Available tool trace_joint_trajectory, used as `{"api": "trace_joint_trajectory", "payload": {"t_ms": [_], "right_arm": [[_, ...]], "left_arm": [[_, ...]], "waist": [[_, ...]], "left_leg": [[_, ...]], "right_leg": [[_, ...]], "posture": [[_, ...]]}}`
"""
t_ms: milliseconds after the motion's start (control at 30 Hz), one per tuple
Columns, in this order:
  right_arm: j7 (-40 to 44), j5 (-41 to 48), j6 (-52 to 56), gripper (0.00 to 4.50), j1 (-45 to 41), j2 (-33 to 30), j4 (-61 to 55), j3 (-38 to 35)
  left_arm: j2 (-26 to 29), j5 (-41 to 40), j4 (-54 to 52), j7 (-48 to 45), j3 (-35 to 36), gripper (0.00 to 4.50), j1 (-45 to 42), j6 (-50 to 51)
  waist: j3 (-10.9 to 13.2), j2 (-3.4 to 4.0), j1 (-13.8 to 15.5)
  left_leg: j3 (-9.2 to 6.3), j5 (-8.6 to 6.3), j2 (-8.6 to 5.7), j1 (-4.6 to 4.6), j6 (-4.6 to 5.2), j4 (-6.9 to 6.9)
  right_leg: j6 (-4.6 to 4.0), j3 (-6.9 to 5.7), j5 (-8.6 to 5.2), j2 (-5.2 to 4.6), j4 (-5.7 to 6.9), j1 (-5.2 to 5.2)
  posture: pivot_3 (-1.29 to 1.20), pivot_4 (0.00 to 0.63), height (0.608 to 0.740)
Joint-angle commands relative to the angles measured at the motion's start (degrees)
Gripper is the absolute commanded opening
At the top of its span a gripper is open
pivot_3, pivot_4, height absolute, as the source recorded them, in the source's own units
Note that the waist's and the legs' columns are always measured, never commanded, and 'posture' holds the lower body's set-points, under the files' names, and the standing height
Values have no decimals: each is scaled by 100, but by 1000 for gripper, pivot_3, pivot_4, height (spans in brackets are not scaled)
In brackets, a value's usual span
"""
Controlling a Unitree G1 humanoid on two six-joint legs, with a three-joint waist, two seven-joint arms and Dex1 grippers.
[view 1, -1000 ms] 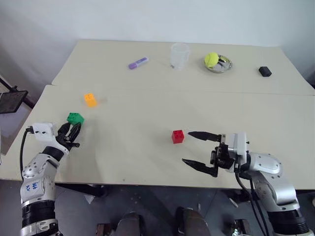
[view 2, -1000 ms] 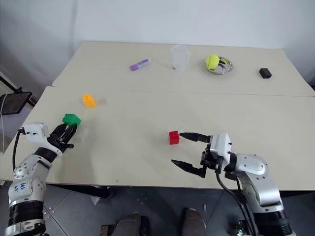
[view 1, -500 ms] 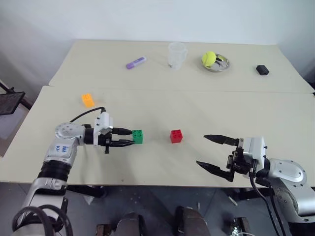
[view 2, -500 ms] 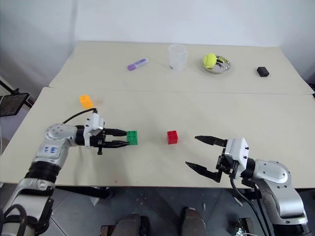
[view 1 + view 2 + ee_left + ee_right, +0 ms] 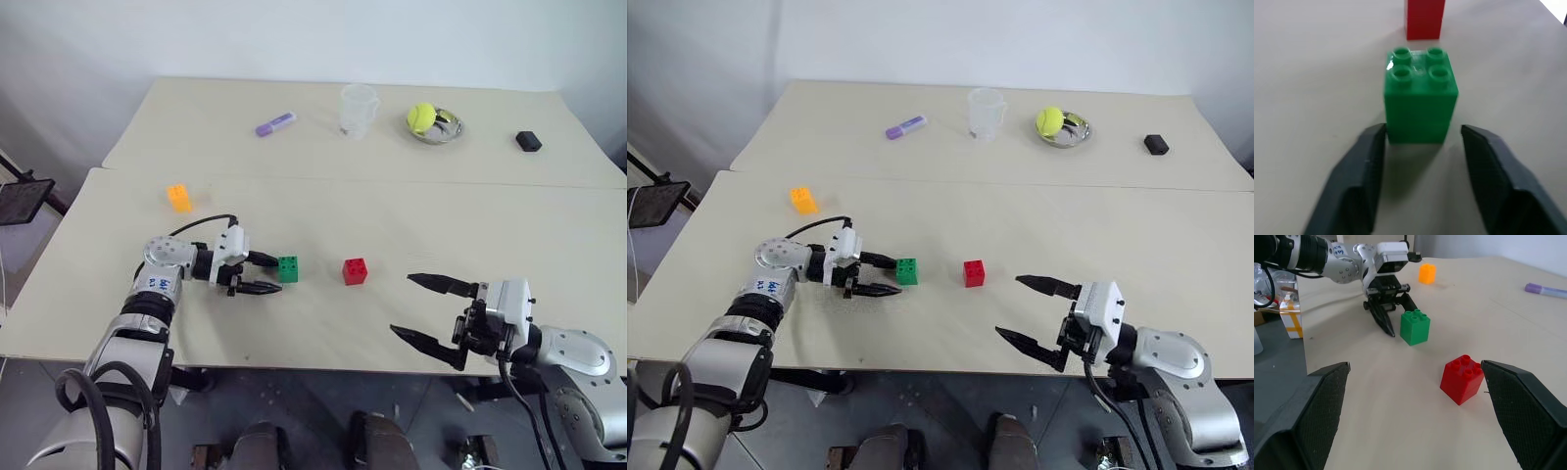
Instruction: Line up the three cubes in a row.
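Observation:
The green cube (image 5: 288, 268) stands on the table just past the fingertips of my left gripper (image 5: 272, 274), which is open, its fingers (image 5: 1366, 166) a little wider than the cube (image 5: 1420, 98) and not gripping it. To its right, a short gap away, sits the red cube (image 5: 355, 271). The orange-yellow cube (image 5: 178, 198) rests apart at the far left. My right gripper (image 5: 403, 304) hovers open to the right of the red cube (image 5: 1462, 378), holding nothing.
On the far table lie a purple marker (image 5: 275, 124), a clear cup (image 5: 359, 108), a tennis ball (image 5: 421, 117) in a metal dish (image 5: 443, 133), and a small black block (image 5: 528, 141). A seam (image 5: 392, 182) joins the two tables.
My left gripper carried the green cube from the left edge rightward to beside the red cube, set it down and opened. The right gripper drew back slightly from the red cube.

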Motion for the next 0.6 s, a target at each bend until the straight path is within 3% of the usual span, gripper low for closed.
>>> {"api": "trace_joint_trajectory", "payload": {"t_ms": [33,67,133,267,367,533,600], "right_arm": [[15,193,55,4500,-162,23,-123,0],[38,201,59,4500,-256,56,-70,56],[116,153,-156,4500,-484,205,68,150],[267,71,-331,4500,-971,463,385,415],[195,53,-461,4500,-1325,768,710,478],[150,-142,-581,4500,-1620,981,1123,584],[151,-212,-671,4500,-1694,1003,1250,589]], "left_arm": [[215,-274,-329,211,439,3940,137,25],[341,-355,-603,234,556,4218,349,98],[618,-542,-1423,288,783,4218,974,276],[1045,-1193,-4089,1276,1757,4365,3117,1268],[807,-1668,-5581,2588,2931,4365,4601,1979],[-46,-2028,-6717,4565,4354,4365,5850,2454],[-480,-2137,-7080,5031,4592,4365,6278,2519]], "waist": [[0,0,-6],[0,0,-29],[0,0,-102],[6,2,-247],[10,-3,-190],[12,-1,-42],[12,-1,-14]], "left_leg": [[0,0,0,0,0,1],[-2,0,1,0,0,1],[2,0,4,4,0,-5],[-30,-2,11,29,-5,-31],[-52,-3,15,20,-6,-23],[-66,-7,18,22,0,-2],[-64,-9,15,23,4,4]], "right_leg": [[0,0,0,0,0,0],[0,0,0,0,2,0],[0,2,0,0,8,-5],[0,8,0,-1,17,-8],[0,-1,0,-1,22,-6],[0,1,0,-11,17,14],[0,2,0,-15,16,17]], "posture": [[0,150,740],[0,150,740],[0,150,740],[0,150,740],[0,150,740],[0,150,740],[0,150,740]]}}
